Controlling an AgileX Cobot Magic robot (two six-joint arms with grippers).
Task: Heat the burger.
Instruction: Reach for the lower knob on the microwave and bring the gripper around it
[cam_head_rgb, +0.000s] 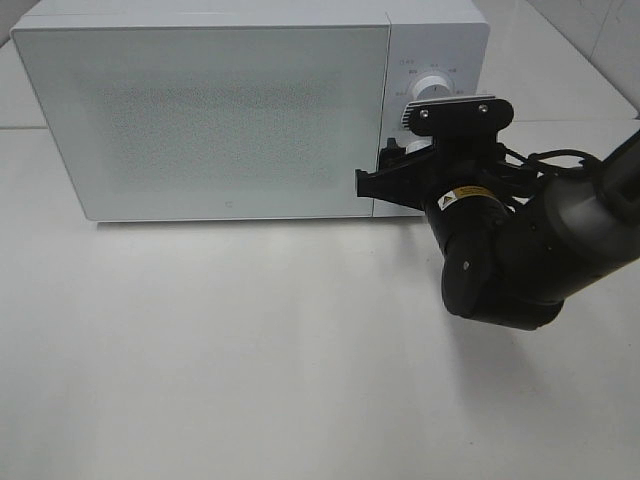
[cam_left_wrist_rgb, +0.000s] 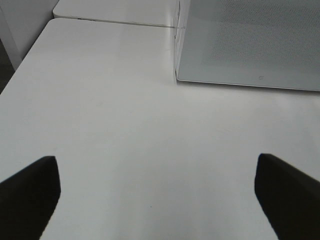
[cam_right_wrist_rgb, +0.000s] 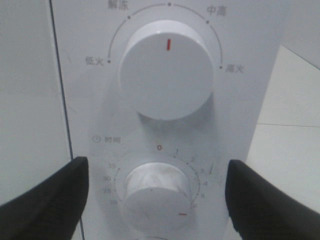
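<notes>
The burger is hidden; the white microwave (cam_head_rgb: 200, 120) has its door shut. My right gripper (cam_head_rgb: 405, 165) is up against the control panel. In the right wrist view this gripper (cam_right_wrist_rgb: 156, 162) is open, its black fingers (cam_right_wrist_rgb: 45, 200) standing on either side of the lower timer knob (cam_right_wrist_rgb: 155, 192) with a gap on each side. The timer's red mark points down to the right, past the 5. The upper power knob (cam_right_wrist_rgb: 165, 70) has its red mark at the top. My left gripper (cam_left_wrist_rgb: 156, 158) is open over bare table, holding nothing.
The microwave's lower left corner (cam_left_wrist_rgb: 177, 77) shows ahead of the left gripper. White table (cam_head_rgb: 250, 350) stretches in front of the microwave. The right arm's bulky black body (cam_head_rgb: 520, 250) hangs over the table's right side. A seam between tables (cam_left_wrist_rgb: 115, 22) runs beside the microwave.
</notes>
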